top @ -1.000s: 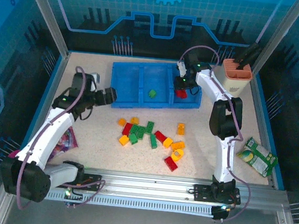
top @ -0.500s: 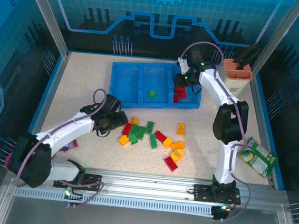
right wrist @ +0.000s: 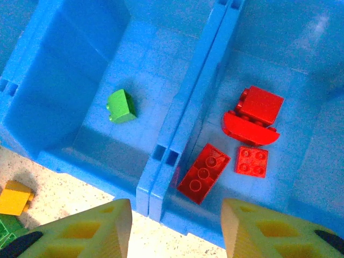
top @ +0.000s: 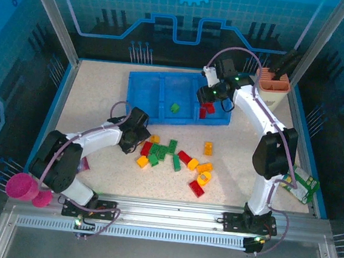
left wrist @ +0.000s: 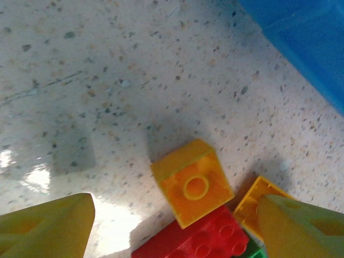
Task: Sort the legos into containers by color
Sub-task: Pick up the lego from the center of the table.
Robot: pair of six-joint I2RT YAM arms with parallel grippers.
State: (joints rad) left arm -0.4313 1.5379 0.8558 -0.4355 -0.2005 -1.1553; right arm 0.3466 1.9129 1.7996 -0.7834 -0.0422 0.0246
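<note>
L gripper [left wrist: 173, 212] slid to pile [top: 175, 157], fingers spread w/ yellow lego [left wrist: 192, 181] between; R gripper [right wrist: 173, 215] spread over red legos [right wrist: 252, 115].

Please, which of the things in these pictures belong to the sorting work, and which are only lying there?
Part of the job:
blue tray with three compartments
loose legos near the tray
green lego in the middle compartment
red legos in the right compartment

Only lying about:
cream holder with orange top
green snack packet
pink cup
</note>
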